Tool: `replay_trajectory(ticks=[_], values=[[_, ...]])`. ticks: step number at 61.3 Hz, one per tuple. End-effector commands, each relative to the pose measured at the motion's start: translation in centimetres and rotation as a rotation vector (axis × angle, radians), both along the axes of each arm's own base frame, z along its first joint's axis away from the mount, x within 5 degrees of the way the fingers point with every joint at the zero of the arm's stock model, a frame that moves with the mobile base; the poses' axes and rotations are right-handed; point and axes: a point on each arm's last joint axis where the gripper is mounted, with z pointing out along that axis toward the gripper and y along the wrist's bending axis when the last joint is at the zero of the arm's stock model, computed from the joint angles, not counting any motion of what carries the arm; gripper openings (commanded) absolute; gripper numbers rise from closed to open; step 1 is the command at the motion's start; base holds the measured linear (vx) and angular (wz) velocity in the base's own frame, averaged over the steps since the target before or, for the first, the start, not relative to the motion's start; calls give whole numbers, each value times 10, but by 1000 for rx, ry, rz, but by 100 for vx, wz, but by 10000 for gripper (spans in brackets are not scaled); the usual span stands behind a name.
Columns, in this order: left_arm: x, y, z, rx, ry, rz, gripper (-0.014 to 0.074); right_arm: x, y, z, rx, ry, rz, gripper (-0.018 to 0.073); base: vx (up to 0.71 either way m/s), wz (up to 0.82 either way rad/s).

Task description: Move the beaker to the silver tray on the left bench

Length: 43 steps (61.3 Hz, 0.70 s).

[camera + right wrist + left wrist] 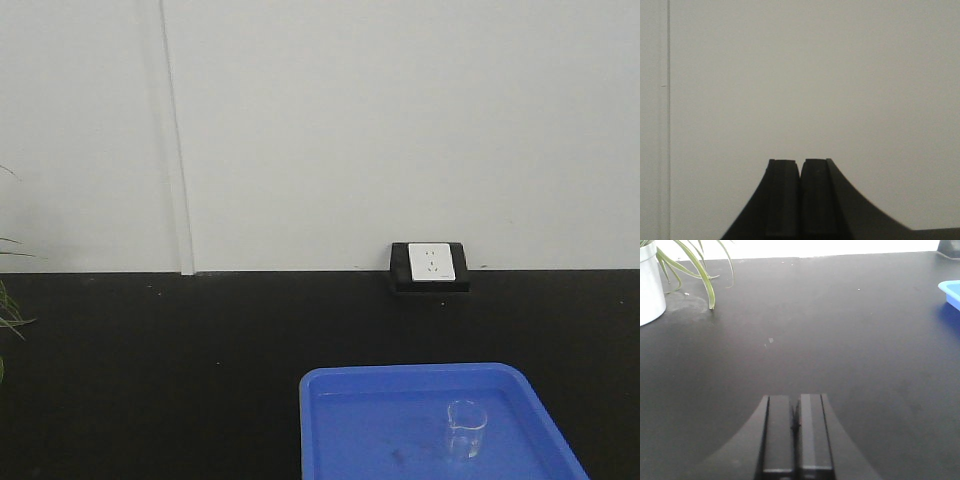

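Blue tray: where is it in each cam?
Front: blue tray lower right, beaker standing in it.
Left wrist: one corner at the right edge.
Right wrist: not in view, only wall above shut fingers.
Shared landmark: black bench top, in front and left wrist views.

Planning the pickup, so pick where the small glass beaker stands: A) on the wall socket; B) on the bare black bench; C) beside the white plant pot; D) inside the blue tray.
D: the front view shows the beaker standing upright on the floor of the blue tray, inside its raised rim.
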Motion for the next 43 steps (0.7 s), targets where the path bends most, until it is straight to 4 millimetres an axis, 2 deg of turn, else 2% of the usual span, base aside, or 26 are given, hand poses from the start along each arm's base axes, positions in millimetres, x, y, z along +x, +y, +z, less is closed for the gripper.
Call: replay_trajectory(ticks=[1,10,16,30,36,43], values=[[2,0,1,-9,-67,-1,1,-4,0,28,-12,-21,-14,-11,0,0],[2,0,1,-9,-67,-1,1,6,-2,48,-11,132,-26,-10,0,0],[2,0,1,-9,-67,-1,1,15,-2,54,-12,168,-25,-7,0,0],[2,0,1,-9,-67,-1,1,40,-2,41,-11,335,-25,15,0,0],[2,0,1,-9,-67,-1,1,51,-2,33,-11,417,-26,60,0,0],[2,0,1,-9,-67,-1,1,64,-2,24,-11,507,-25,153,0,0]])
